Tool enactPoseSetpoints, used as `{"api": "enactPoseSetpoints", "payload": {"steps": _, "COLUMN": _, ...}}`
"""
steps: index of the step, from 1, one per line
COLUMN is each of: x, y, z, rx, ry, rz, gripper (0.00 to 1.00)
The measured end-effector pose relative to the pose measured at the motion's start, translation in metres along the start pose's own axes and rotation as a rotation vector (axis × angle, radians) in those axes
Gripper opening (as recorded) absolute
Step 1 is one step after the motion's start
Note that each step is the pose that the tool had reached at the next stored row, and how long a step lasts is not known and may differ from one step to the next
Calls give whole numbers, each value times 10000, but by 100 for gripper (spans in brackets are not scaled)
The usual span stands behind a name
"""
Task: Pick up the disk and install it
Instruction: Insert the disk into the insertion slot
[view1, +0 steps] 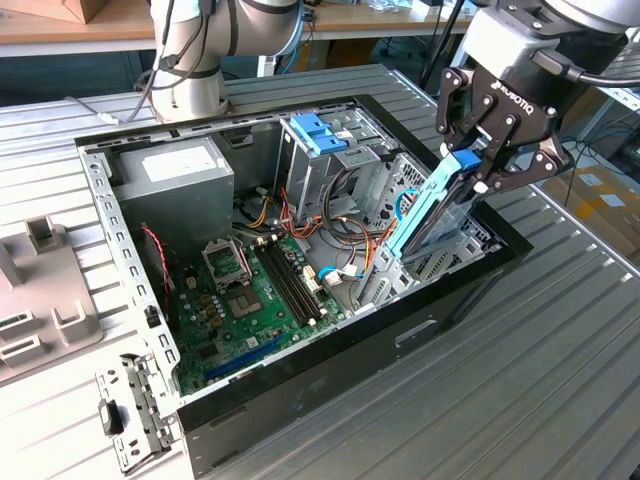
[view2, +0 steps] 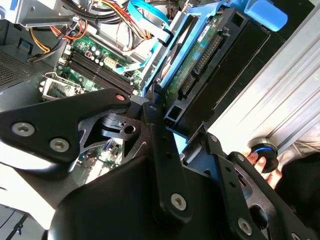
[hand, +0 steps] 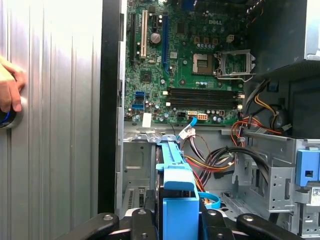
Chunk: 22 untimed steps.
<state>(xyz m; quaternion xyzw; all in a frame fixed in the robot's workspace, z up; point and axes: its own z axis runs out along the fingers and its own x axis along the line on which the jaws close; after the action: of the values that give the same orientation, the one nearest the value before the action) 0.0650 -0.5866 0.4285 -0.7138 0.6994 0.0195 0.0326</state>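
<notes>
While the claw (view1: 482, 166) pinches the disk (view1: 424, 216) by its upper end, the disk slants down beneath it into the open computer case (view1: 300, 390) on the worktop (view1: 560, 385).

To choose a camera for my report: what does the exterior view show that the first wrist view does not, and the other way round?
Exterior view: the arm's base and a metal bracket on the table. First wrist view: a hand outside the case. Both: the gripper shut on the disk, and the green motherboard.
</notes>
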Motion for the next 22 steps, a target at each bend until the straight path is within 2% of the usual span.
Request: {"api": "enactPoseSetpoints", "payload": {"steps": 22, "x": 7, "y": 2, "z": 91, "rx": 0, "ry": 0, "rz": 0, "gripper": 37}}
